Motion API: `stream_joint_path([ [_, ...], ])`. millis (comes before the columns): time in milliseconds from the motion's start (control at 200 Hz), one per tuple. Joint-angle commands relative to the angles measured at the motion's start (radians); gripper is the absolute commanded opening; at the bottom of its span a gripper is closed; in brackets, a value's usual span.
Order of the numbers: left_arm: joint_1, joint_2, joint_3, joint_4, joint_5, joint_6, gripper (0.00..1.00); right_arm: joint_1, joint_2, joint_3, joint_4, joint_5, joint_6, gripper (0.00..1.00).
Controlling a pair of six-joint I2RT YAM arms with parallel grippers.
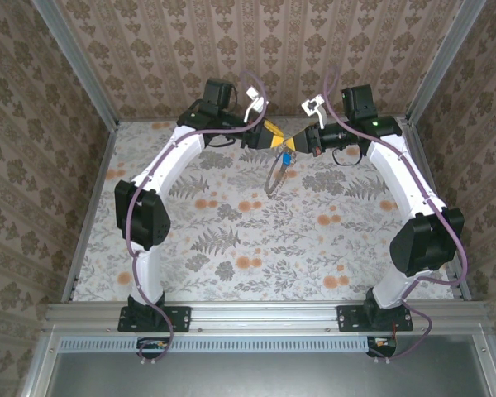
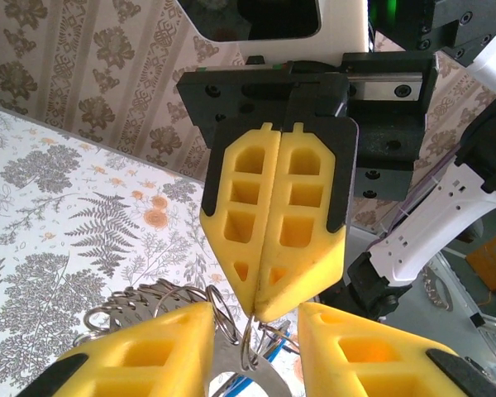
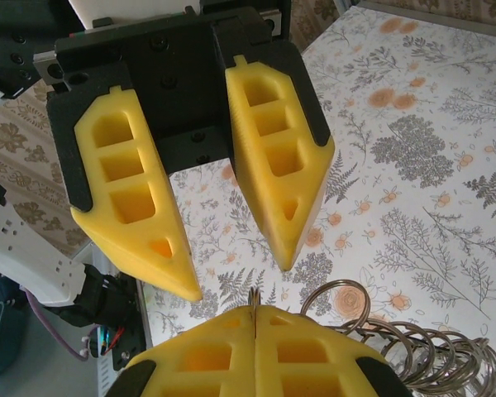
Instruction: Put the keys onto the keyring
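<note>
Overhead shows the blue key [image 1: 288, 157]; right wrist shows the coiled keyring [image 3: 413, 360].

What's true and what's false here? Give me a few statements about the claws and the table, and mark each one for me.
1. The left claw and the right claw face each other tip to tip. True.
2. The right claw is wide open. False: its jaws are pressed shut, with wire of the keyring at their tips.
3. The left claw's jaws stand apart. True.
4. The table is plain white. False: it is covered in a pattern of flowers and ferns.
</note>
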Motion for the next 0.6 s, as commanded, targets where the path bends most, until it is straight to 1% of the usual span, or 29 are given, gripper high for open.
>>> stream_joint_path([
  [0, -0.007, -0.005, -0.009, -0.032, 0.040, 0.038, 0.32, 0.002, -0.003, 0.016, 0.034, -0.017, -0.008, 0.00],
  [250, -0.015, 0.002, -0.012, -0.044, 0.042, 0.048, 0.31, 0.000, -0.003, 0.015, 0.043, -0.017, -0.002, 0.00],
  [595, -0.031, 0.014, -0.003, -0.056, 0.053, 0.063, 0.22, 0.000, -0.002, 0.008, 0.057, -0.017, 0.005, 0.00],
])
